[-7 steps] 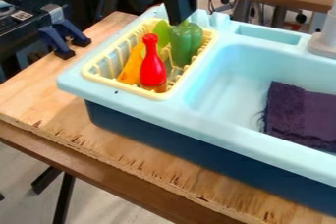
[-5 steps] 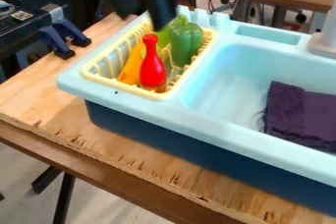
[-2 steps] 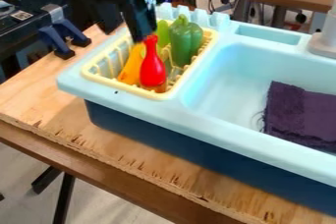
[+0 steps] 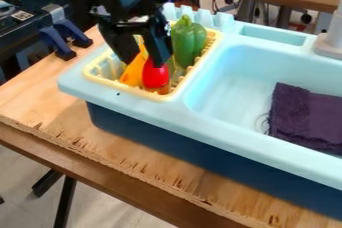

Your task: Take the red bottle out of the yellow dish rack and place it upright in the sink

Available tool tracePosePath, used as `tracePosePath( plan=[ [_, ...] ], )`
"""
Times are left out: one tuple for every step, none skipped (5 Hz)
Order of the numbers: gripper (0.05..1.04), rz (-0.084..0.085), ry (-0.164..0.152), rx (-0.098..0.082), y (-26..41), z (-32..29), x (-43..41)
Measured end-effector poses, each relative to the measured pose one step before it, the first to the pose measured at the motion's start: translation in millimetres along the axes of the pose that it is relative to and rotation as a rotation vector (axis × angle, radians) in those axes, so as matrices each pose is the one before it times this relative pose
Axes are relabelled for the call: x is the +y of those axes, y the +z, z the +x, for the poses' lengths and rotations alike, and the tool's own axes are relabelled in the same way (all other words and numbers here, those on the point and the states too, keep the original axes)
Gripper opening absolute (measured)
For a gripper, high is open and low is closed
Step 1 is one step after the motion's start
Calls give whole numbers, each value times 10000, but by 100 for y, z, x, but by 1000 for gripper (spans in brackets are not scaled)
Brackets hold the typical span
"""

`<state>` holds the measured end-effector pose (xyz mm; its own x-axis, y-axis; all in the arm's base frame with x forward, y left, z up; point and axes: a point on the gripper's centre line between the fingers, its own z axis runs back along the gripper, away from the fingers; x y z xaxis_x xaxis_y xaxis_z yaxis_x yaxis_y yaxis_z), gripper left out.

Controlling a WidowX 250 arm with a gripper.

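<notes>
The black gripper (image 4: 143, 61) hangs down into the yellow dish rack (image 4: 105, 79), its two fingers apart. An orange object (image 4: 133, 70) stands in the rack between and just below the fingers; contact cannot be told. The red pin-shaped object (image 4: 155, 77) is upright beside it, its neck hidden by the right-hand finger. To the right, a green pepper (image 4: 188, 40) stands at the back of the rack.
The rack sits at the left end of a light blue sink (image 4: 227, 72), where a dark purple cloth (image 4: 304, 117) lies in the basin. Blue clamps (image 4: 65, 39) stand left of it, and a grey faucet base (image 4: 328, 47) at the right.
From the back of the rack near the pepper, the gripper has moved left, then down into the rack. Its fingers now show apart. The rack's contents look unmoved.
</notes>
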<state>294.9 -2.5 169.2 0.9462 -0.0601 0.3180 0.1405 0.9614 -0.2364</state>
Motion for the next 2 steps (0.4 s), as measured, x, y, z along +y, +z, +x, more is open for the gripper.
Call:
tracePosePath(
  plan=[
    [1002, -72, -119, -59, -467, 305, -831],
    [1002, -4, -351, 15, -320, 152, -988]
  ],
)
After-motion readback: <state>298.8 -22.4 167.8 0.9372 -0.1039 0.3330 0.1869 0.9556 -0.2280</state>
